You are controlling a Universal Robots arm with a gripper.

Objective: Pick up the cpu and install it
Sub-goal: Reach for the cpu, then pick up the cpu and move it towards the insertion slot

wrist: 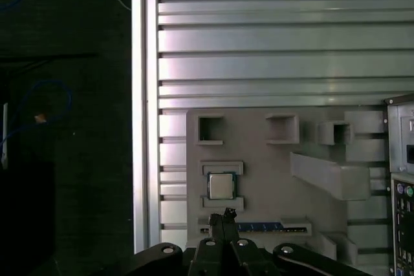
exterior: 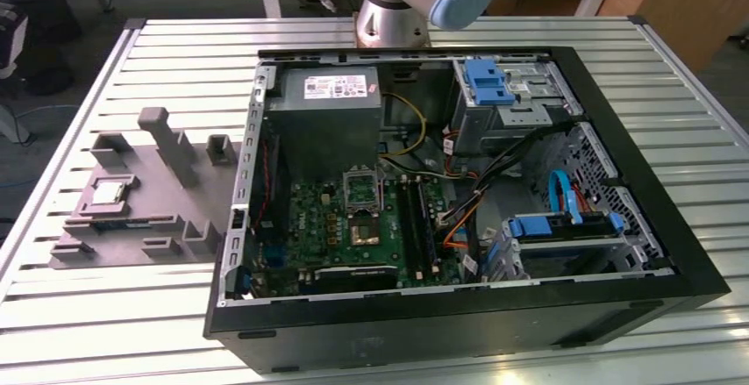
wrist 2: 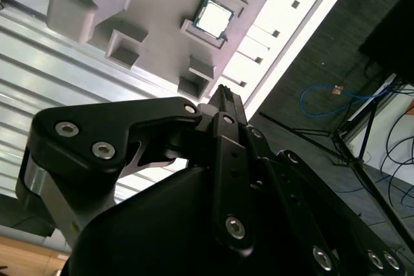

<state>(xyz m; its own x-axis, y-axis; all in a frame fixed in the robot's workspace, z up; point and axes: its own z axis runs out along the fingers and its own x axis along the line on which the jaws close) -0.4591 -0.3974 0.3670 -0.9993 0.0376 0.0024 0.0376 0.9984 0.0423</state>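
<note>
Start nearest, with the gripper (wrist: 228, 214): black fingertips pressed together in both wrist views, pinching nothing. Judged from that, reads as the approach stage, with no pickup made yet. Look just past the tips for the cpu (wrist: 220, 186), lying flat, silvery top up, in a small square nest of the grey holder tray (wrist: 272, 192), apart from the gripper and untouched.

To do the reach well: spread the fingers before coming down, centre over the chip, square up to two opposite edges, and descend straight (probably wise to stay level, to avoid catching on the nest's low walls). Grip lightly at the rim only; avoid dragging across the metal top.

Mind the neighbours on the tray: a narrow green-and-blue board (wrist: 259, 227) slotted just beside the chip's nest, and a tall slanted block (wrist: 330, 176) further along. Neither over the chip, so probably no real obstacle from above.

Further off, in the exterior view, note the tray resting on a slatted metal table (exterior: 175, 52), at the exterior view's left of the open PC case (exterior: 468, 324). Inside, spot the socket (exterior: 364, 223) on the green motherboard (exterior: 316, 218), well apart from the chip, beyond the case wall, with cables (exterior: 462, 214) and the grey power supply (exterior: 328, 113) close around.
</note>
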